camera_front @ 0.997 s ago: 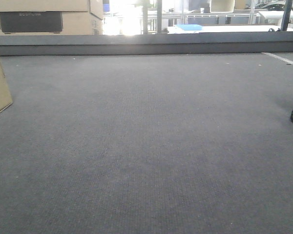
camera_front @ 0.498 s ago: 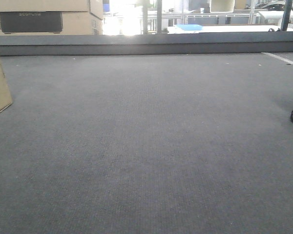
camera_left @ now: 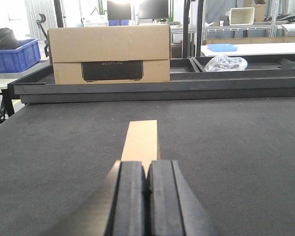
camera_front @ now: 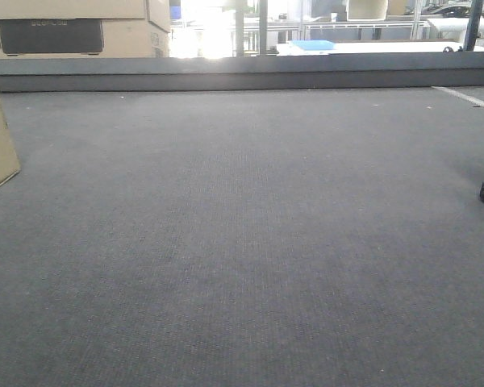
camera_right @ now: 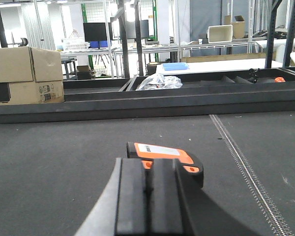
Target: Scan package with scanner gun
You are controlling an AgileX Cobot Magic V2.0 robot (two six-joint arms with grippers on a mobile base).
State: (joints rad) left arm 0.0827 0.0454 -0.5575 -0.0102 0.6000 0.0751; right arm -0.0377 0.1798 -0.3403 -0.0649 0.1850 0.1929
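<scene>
Left end effector [camera_left: 146,196]: fingers closed together, holding nothing; package [camera_left: 141,140] lies on the counter [camera_left: 246,142] just ahead. Right end effector [camera_right: 150,201]: fingers closed, empty; scanner gun [camera_right: 167,160] lies directly in front, contact indeterminate.

Bright, even indoor light in all views. Blown-out white glare at upper centre of the front view, washing over the dark rail [camera_front: 242,72]. Grainy mat [camera_front: 242,242] below. Soft shadow beside each gripper at bottom; fingers [camera_left: 132,206] slightly blurred.
</scene>
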